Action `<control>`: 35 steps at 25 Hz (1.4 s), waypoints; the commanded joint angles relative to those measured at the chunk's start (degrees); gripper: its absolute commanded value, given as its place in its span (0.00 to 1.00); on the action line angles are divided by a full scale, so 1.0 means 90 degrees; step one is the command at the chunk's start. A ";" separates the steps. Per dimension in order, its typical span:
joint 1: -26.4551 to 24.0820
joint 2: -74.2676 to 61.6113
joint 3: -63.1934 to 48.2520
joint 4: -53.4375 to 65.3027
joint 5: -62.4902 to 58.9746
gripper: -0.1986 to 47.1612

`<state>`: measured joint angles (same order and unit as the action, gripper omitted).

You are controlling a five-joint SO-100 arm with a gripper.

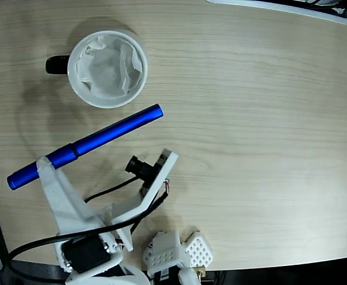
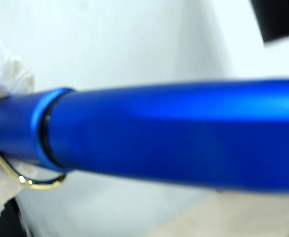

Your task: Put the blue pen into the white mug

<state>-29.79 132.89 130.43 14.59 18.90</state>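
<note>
Gripper point(image 1: 47, 167) closed on the blue pen point(image 1: 87, 144), clamped near the cap end in the fixed view; white finger visible crossing the barrel just left of the cap seam. Pen held roughly level and slanted, low end at lower left, far tip pointing up-right and ending just beside the lower rim of the white mug point(image 1: 107, 69), not over its mouth. Mug stands upright on the table point(image 1: 256, 130), black handle to the left, crumpled white paper inside. Wrist view: pen point(image 2: 174, 133) fills the frame, blurred, with the cap seam and a metal clip loop at lower left; pale surface behind it is probably the mug wall, cannot confirm. Risks, as judged: grip sits far off the pen's middle, so the long free end could swing or slip in the jaws when tilted; tip could strike the rim and tip or shove the mug; the paper lining may stop the pen seating and let it topple out. Hidden: finger contact faces, height of pen above table, mug depth under the paper, arm base cut off at the bottom edge.
</note>
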 commanded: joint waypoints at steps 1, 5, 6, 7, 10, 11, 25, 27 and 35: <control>0.0127 0.0244 0.0029 -0.0420 0.1289 0.00; 0.0293 0.0156 0.0068 -0.0459 0.2666 0.00; 0.0293 0.0088 0.0098 -0.0459 0.2900 0.00; 0.0293 -0.0020 0.0137 -0.0459 0.3203 0.00; 0.0195 -0.0479 0.0146 -0.0547 0.3799 0.00; 0.0146 -0.0635 0.0146 -0.0684 0.3867 0.00; -0.0098 -0.2119 -0.0156 -0.2676 0.4053 0.00; -0.0098 -0.2246 -0.0156 -0.2715 0.4092 0.00; -0.0010 -0.2383 -0.0020 -0.2744 0.3975 0.12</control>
<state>-28.92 110.57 131.40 -8.70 55.46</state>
